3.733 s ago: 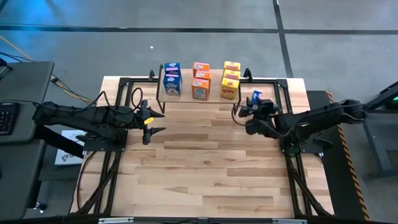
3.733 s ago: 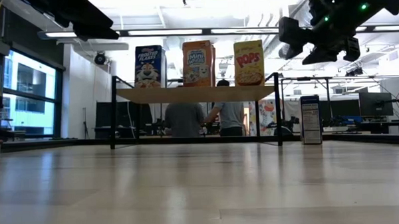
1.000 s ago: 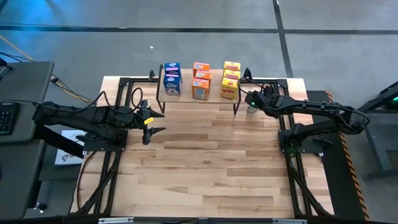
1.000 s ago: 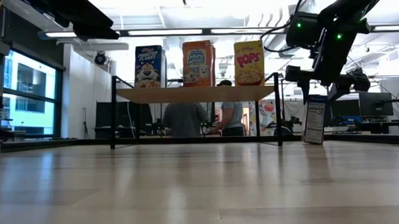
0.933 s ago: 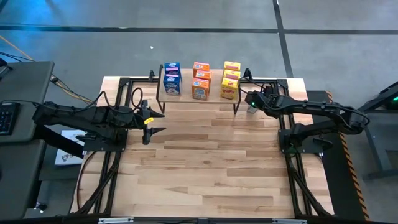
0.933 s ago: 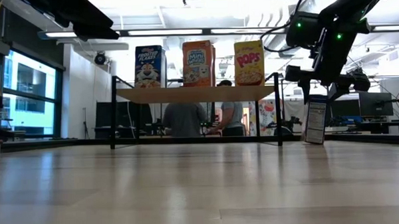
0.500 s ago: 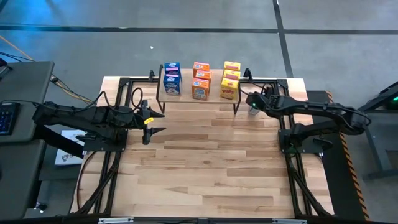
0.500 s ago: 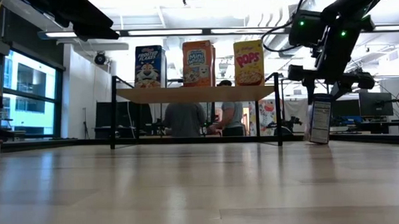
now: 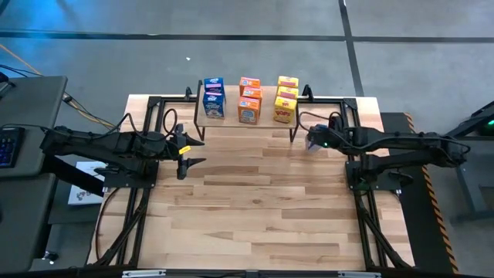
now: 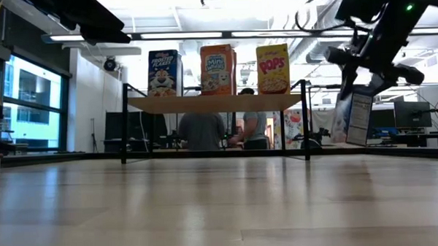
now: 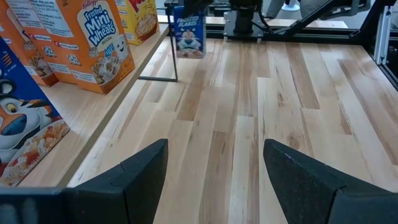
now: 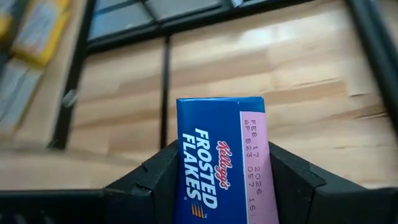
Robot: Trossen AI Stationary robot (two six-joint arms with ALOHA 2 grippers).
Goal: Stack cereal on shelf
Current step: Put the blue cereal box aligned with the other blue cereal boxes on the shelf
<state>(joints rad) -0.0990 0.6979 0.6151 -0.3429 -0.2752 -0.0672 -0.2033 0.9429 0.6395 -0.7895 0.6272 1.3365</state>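
cereal boxes (image 9: 248, 99) top the shelf (image 10: 215, 103) on a light wood table (image 9: 255, 208).

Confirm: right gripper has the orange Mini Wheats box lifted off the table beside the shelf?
Wrong box. The right gripper holds a blue Frosted Flakes box, as the right wrist view shows; the low view shows it lifted off the table, tilted, beside the shelf.

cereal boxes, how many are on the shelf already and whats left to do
Done: eight boxes sit on the shelf: two blue, three orange, three yellow. In hand: the right gripper is shut on the last blue Frosted Flakes box, lifted and tilted beside the shelf. Left: set it in the blue row. The left gripper waits open.
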